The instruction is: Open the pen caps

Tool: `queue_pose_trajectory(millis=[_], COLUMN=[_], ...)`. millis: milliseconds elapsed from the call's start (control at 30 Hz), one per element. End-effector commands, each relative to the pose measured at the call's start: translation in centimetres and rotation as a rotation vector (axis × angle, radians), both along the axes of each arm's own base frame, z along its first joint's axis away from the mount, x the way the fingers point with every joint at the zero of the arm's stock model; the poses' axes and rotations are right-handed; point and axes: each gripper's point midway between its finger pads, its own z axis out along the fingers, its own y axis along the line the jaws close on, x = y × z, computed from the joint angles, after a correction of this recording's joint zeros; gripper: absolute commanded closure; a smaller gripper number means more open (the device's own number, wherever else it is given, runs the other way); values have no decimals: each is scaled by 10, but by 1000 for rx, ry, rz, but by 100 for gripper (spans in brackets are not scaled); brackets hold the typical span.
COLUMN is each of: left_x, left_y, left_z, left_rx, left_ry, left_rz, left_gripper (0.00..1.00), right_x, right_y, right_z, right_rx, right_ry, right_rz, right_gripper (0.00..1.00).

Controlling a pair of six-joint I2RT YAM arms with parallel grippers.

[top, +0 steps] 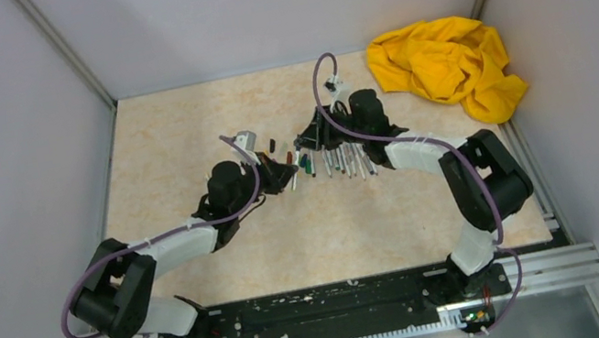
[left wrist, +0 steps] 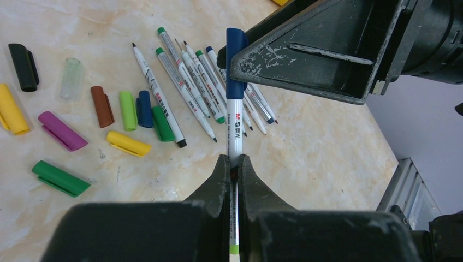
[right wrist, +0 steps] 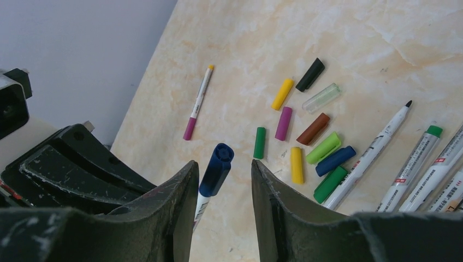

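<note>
My left gripper is shut on the grey-white barrel of a pen that points away from it. The pen's dark blue cap stands between the jaws of my right gripper, which is open, with a gap on the cap's right side. From above, both grippers meet at the table's middle. Several loose pen caps lie on the table: yellow, black, purple, brown and green. Beside them lie several uncapped pens.
A crumpled yellow cloth lies at the back right corner. A single pen with purple and yellow ends lies apart, near the left wall. Grey walls close the table on three sides.
</note>
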Motion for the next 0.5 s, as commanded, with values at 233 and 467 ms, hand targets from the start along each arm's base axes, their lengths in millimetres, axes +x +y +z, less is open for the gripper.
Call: queue_pose_trajectory(millis=[233, 467], left_x=[-2, -4], left_y=[-14, -13], left_z=[10, -3], left_rx=[-73, -67], left_ry=[1, 47], left_rz=[-43, -32], left_gripper=[100, 100], right_x=[-2, 0], right_y=[12, 12], right_z=[15, 17], right_rx=[68, 66], right_ry=[-52, -79], right_rz=[53, 51], right_gripper=[86, 100])
